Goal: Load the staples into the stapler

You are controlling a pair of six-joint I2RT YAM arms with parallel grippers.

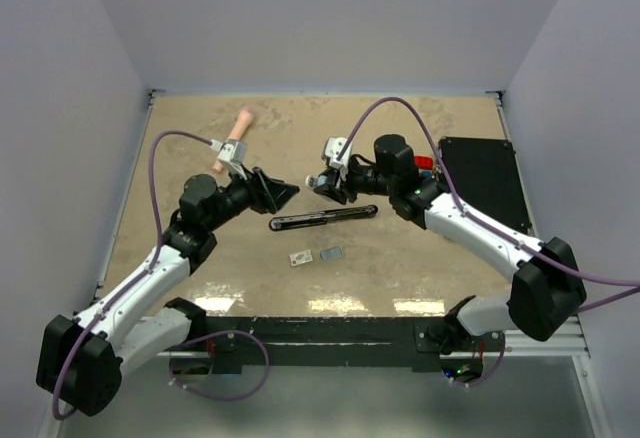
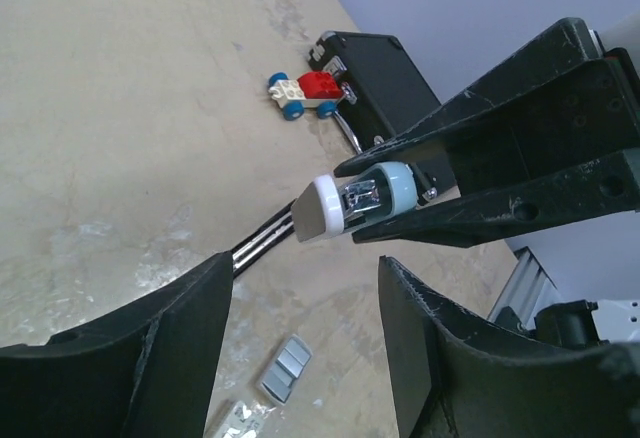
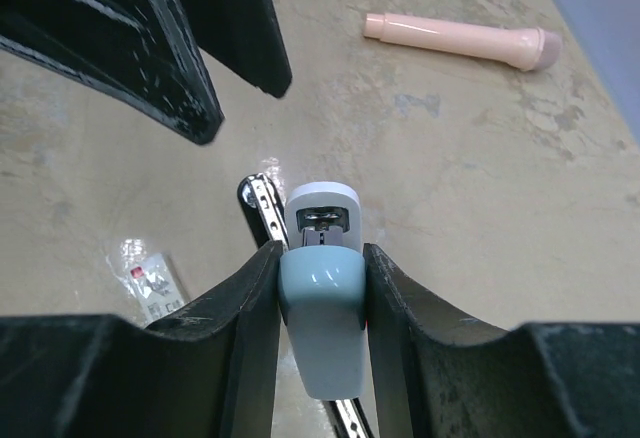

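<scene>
Right gripper [image 3: 320, 254]: we see it clamped on a pale-blue white-tipped plastic stapler [image 3: 322, 333].
Left gripper [image 2: 305, 276]: we see jaws apart, empty.

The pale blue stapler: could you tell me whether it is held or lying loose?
Held: the right gripper is shut on the pale blue stapler, pressing both its sides.
</scene>
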